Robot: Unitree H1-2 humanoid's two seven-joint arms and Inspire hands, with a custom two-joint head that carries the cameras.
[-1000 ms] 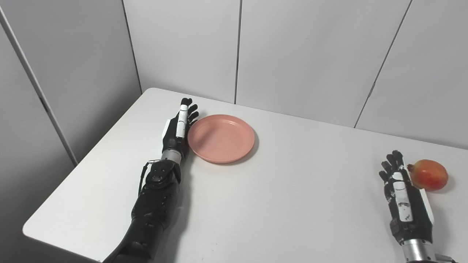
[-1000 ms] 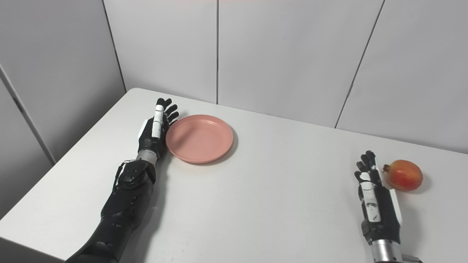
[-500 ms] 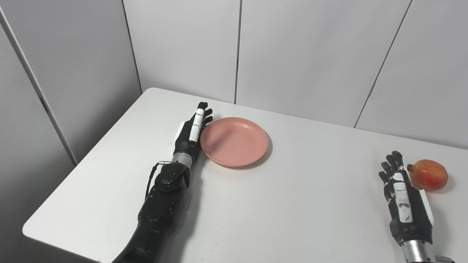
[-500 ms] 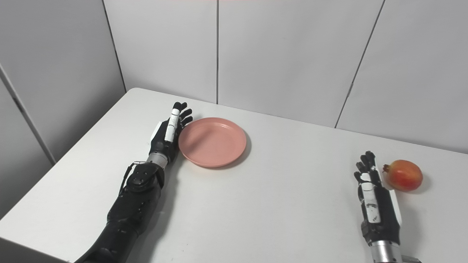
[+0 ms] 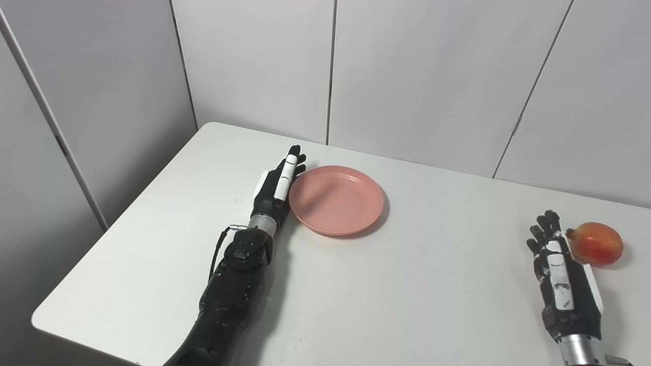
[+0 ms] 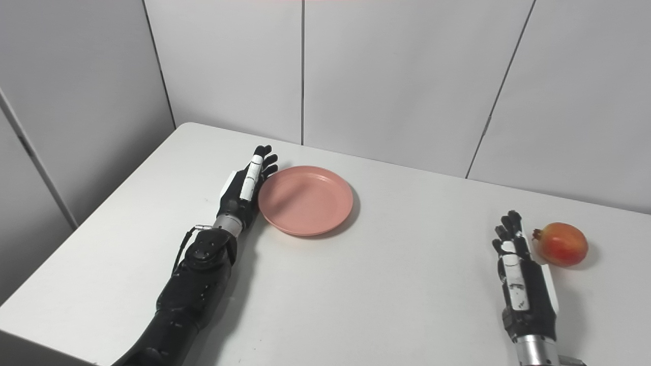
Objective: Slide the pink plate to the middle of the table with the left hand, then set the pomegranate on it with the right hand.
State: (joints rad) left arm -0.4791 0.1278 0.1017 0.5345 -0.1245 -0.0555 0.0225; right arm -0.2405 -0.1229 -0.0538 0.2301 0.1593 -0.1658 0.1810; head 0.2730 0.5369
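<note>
Slightly more central pink plate [image 5: 336, 200] than before

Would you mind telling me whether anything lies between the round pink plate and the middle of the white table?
Nothing visible does. The left hand rests against the left rim of the round pink plate, and the white table to its right is bare as far as the red pomegranate beside the right hand.
</note>
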